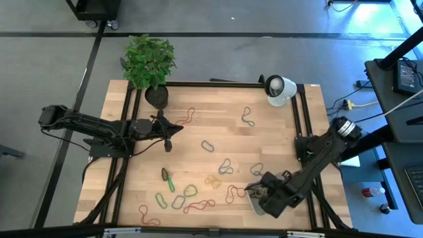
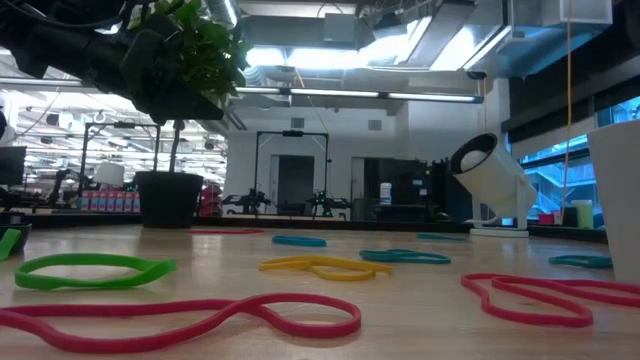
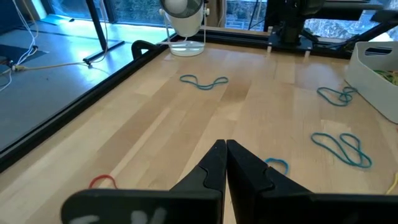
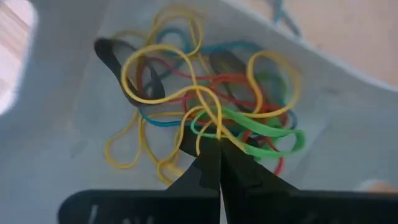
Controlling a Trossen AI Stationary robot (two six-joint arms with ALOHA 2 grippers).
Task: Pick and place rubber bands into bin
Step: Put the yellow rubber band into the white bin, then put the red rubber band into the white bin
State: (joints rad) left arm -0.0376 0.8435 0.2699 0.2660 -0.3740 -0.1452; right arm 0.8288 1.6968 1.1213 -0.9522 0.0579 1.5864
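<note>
Right wrist view: the right gripper (image 4: 219, 144) is pinched tight on a yellow rubber band (image 4: 186, 93), right over the bin (image 4: 56, 124). The bin sits straight below it, so the band just needs dropping.

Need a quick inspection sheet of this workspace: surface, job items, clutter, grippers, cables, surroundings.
Surface: wooden table, black frame rails along its edges.
Job's things: loose rubber bands scattered over the table; bin holds a tangle of yellow, green, red, blue and dark bands.
Clutter: potted plant and white round device at the far edge.
Grippers: left gripper shut, empty, above the table; right gripper shut on a yellow band over the bin.
Cables: yellow cable on the floor.
Surroundings: grey floor; nobody seen.
</note>
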